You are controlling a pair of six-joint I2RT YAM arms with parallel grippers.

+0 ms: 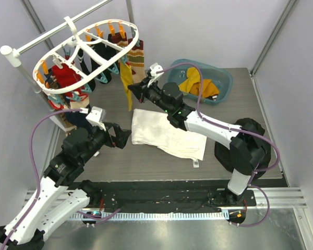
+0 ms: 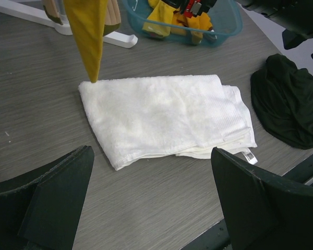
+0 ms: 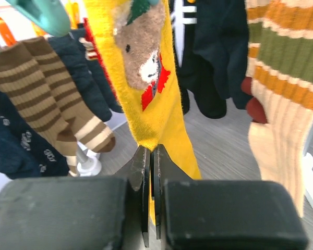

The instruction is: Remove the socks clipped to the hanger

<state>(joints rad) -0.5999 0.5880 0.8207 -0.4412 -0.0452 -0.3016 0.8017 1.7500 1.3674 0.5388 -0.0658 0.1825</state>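
A grey wood-grain table [image 1: 248, 99] stands between pale lilac walls [image 1: 208, 26] with slim metal corner posts [image 1: 271, 36].

Left gripper [image 2: 151, 156] jaws wide apart; right gripper [image 3: 150, 156] jaws tight together.

Knit socks [image 3: 146, 120], terry towel [image 2: 161, 114]; seemingly plastic hanger [image 1: 68, 89]

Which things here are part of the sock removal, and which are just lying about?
Job: socks, hanger, right gripper shut on yellow sock.
Lying about: towel, basket, black garment.
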